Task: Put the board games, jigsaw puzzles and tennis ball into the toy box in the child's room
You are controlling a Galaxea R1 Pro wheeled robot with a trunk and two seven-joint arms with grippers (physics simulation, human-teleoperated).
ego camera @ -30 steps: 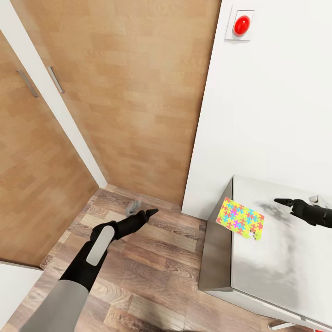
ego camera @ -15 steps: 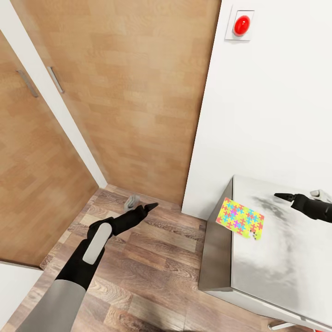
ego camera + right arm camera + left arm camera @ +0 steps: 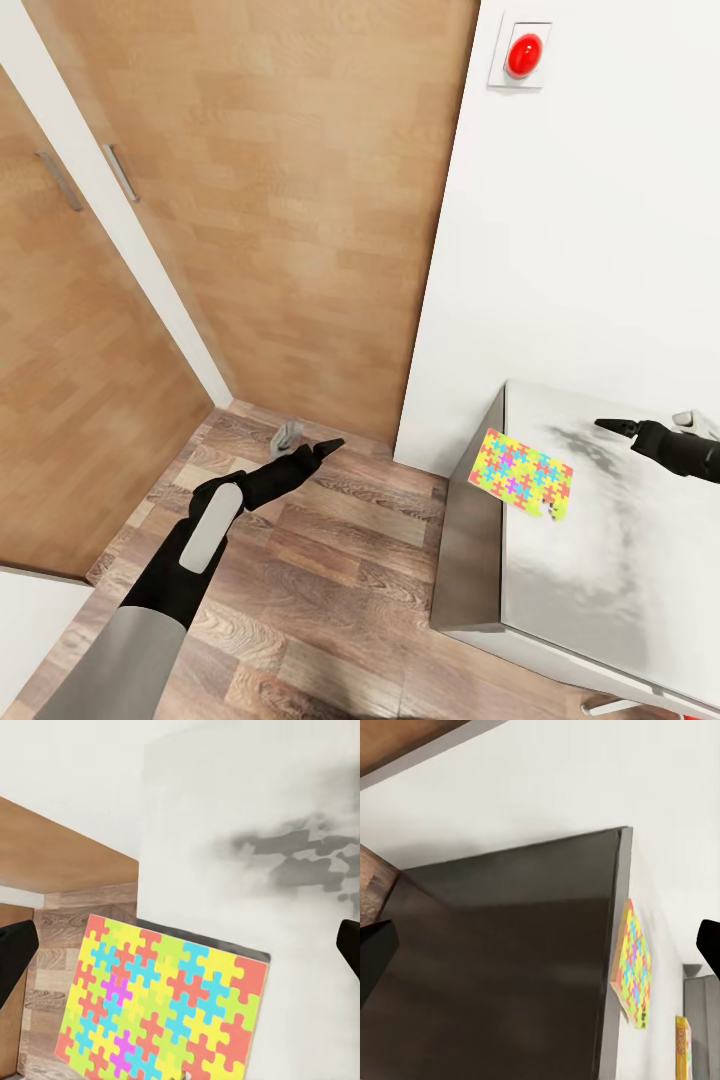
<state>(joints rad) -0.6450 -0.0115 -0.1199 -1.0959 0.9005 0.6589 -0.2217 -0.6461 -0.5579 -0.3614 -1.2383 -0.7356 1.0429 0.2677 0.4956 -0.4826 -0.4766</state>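
1. A jigsaw puzzle [image 3: 521, 472] — a flat box printed with bright interlocking pieces — lies on the grey table [image 3: 600, 580], at the table's near-wall corner, one corner reaching the table's edge over the wooden floor [image 3: 300, 600].

2. The right gripper [image 3: 612, 427] hovers above the table, just beyond the puzzle on the side away from the table's edge, fingers pointing toward the box. In the right wrist view its two dark fingertips [image 3: 15, 952] stand far apart, the puzzle [image 3: 161, 1009] between and ahead of them — the jaws are wide and hold nothing.

3. The left gripper [image 3: 325, 447] hangs over the floor, well apart from the table; its wrist view shows fingertips [image 3: 373, 952] spread wide, empty, facing the table's dark side panel [image 3: 502, 967].

4. The right arm is clearly nearer. The box's long axis runs roughly across the table's edge, slightly skewed.

5. Open tabletop lies behind the puzzle; the white wall [image 3: 580, 220] stands close beside it, limiting approach from that side.
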